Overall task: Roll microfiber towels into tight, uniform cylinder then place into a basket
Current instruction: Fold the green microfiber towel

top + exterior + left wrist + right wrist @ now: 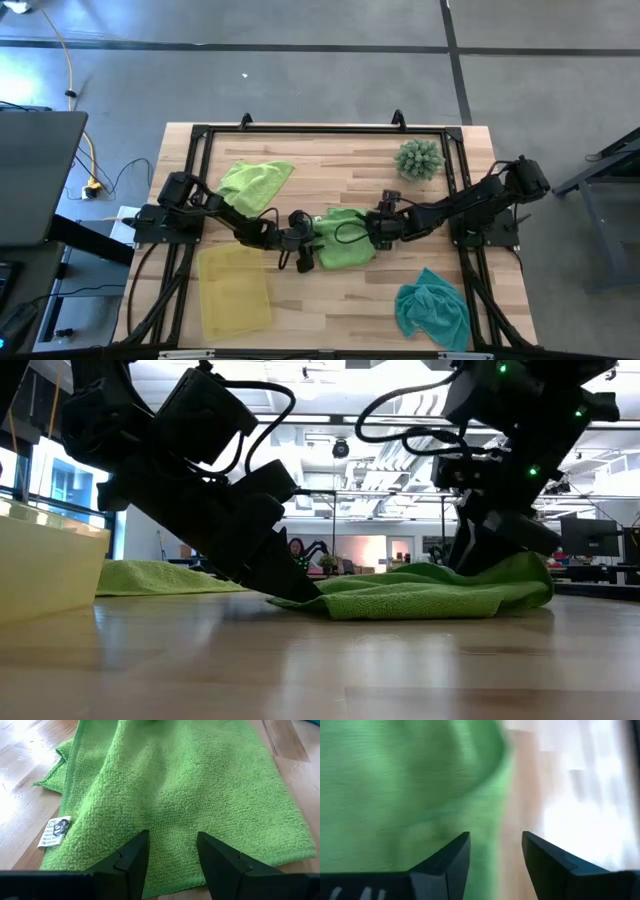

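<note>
Open-plan office lab: desk monitors (590, 538), exposed ceiling ducts (400, 470), concrete floor (300, 80).

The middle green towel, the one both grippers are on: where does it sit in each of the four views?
High view: middle green towel at table centre, between the two grippers.
Low view: low mound right of centre, on the tabletop.
Left wrist view: fills most of the picture, spread flat past the open fingers.
Right wrist view: blurred green across the left half.
Shared landmark: the towel's white label, seen clearly only in the left wrist view.
</note>
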### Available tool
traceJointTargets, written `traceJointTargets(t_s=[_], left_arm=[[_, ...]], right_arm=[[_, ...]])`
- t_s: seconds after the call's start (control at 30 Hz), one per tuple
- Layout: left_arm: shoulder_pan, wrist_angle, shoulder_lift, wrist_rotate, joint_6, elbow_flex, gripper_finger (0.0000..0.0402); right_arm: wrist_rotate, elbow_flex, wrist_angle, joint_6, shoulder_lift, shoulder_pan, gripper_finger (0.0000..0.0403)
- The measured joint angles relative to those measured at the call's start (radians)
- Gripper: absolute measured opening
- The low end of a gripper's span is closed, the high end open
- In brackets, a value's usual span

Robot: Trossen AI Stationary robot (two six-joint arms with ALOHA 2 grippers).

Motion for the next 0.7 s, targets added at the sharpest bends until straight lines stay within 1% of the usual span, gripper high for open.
traceJointTargets(t_s=[0.17, 0.23, 0.27, 0.3, 0.4, 0.47, 0.53, 0.7], left_arm=[[0.0, 0.009, 0.001, 0.005, 0.0, 0.0, 0.0156], [0.0, 0.009, 0.001, 0.006, 0.0, 0.0, 0.0156], [0.0, 0.009, 0.001, 0.006, 0.0, 0.0, 0.0156], [0.0, 0.009, 0.001, 0.006, 0.0, 0.0, 0.0156], [-0.001, 0.01, 0.001, 0.006, 0.0, 0.0, 0.0156], [-0.001, 0.013, 0.001, 0.005, 0.0, 0.0, 0.0156], [-0.001, 0.013, 0.001, 0.004, 0.0, 0.0, 0.0156], [-0.001, 0.013, 0.001, 0.003, 0.0, 0.0, 0.0156]], right_arm=[[0.202, 0.0, -0.023, 0.014, -0.072, -0.015, 0.0171], [0.227, 0.0, -0.018, 0.057, -0.109, -0.015, 0.0171], [0.206, 0.0, -0.004, 0.096, -0.129, -0.015, 0.0171], [0.158, 0.0, 0.011, 0.152, -0.148, -0.015, 0.0171], [-0.055, 0.0, 0.084, 0.333, -0.168, -0.007, 0.0171], [-0.17, 0.0, 0.119, 0.392, -0.162, 0.014, 0.0171], [-0.218, 0.001, 0.138, 0.419, -0.143, 0.04, 0.0171], [-0.223, 0.0, 0.076, 0.458, -0.088, 0.078, 0.0171]])
